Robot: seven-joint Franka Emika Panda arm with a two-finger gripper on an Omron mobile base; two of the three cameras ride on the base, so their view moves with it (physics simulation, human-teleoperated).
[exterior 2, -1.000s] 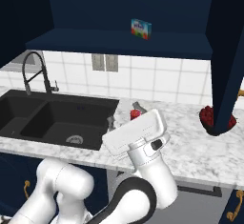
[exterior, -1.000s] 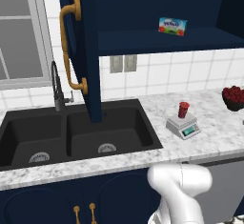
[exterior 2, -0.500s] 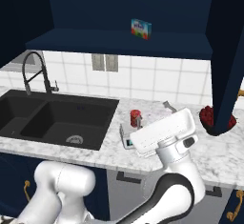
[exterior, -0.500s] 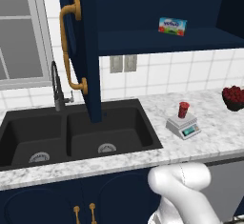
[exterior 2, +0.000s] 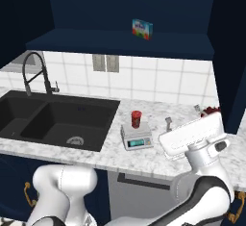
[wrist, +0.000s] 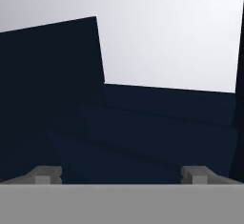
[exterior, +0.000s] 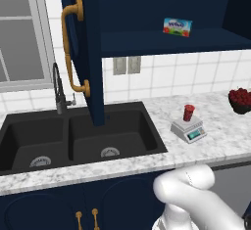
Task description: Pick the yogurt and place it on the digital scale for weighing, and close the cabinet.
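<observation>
The yogurt [exterior: 188, 112] stood upright on the digital scale [exterior: 188, 129], which sat on the marble worktop [exterior: 147, 163] just to the right of the black double sink [exterior: 78, 141]. From the right base view the same red cup [exterior 2: 136, 119] rested on the platform above the scale's teal display. The cabinet [exterior: 86, 38] hung open, its navy door swung out over the sink with the long brass handle [exterior: 72, 48] facing the room (a flat blue-green carton [exterior: 177, 27] lay on the shelf inside). The gripper [exterior 2: 185, 117] was raised to the right of the scale, well apart from the cup, its jaws spread wide and holding nothing. A bowl of red fruit [exterior: 240, 99] sat near the worktop's right end.
</observation>
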